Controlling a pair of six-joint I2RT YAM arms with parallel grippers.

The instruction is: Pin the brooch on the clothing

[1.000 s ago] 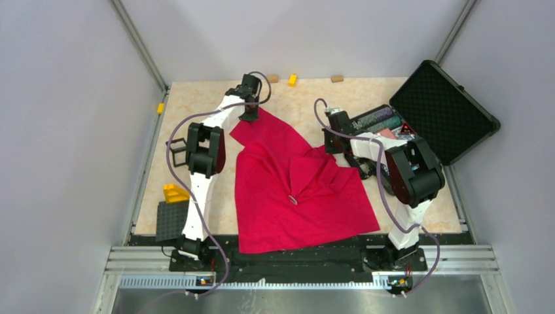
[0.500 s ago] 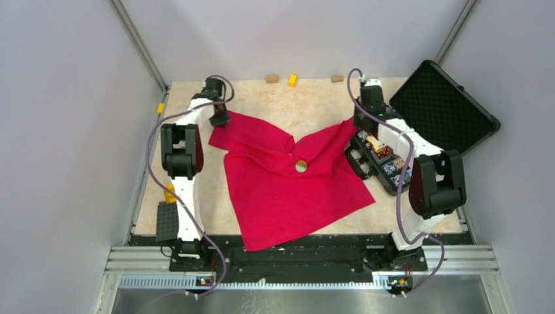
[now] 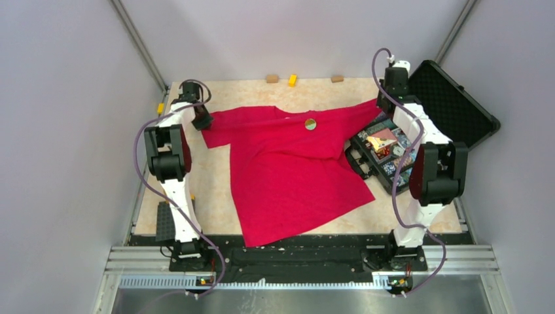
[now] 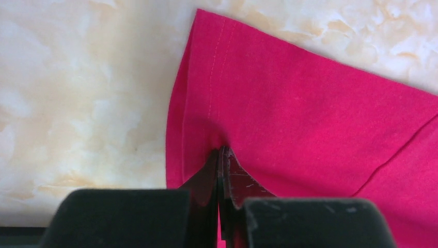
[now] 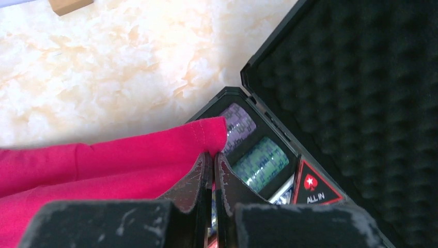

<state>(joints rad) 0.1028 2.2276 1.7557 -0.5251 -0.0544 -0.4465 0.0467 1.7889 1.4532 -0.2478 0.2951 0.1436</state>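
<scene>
The clothing (image 3: pixel 288 170), a red T-shirt, is held stretched by its two sleeves, the right gripper's one lifted well above the table, apparently so that the chest is presented smooth and taut for pinning. The left gripper (image 4: pixel 221 154) is seen clamped shut on the hem of one sleeve, with a fold of fabric pinched between its closed fingers. The right gripper (image 5: pixel 213 157) is likewise closed tight on the hem of the opposite sleeve. The brooch (image 3: pixel 310 123) is found on the clothing itself, just below the neckline and slightly toward the right gripper's sleeve; whether its pin is driven through the fabric cannot be told. Just beside the clothing, at that same sleeve, a black case (image 3: pixel 357 160) is set open, its foam-lined lid (image 3: pixel 451 108) thrown back away from the clothing, and the sleeve tip is drawn over its near corner. Inside, rows of striped chips (image 5: pixel 261 163), an "ALL IN" marker (image 5: pixel 316 188) and assorted colourful trinkets (image 3: pixel 386 147) are stored in compartments.
</scene>
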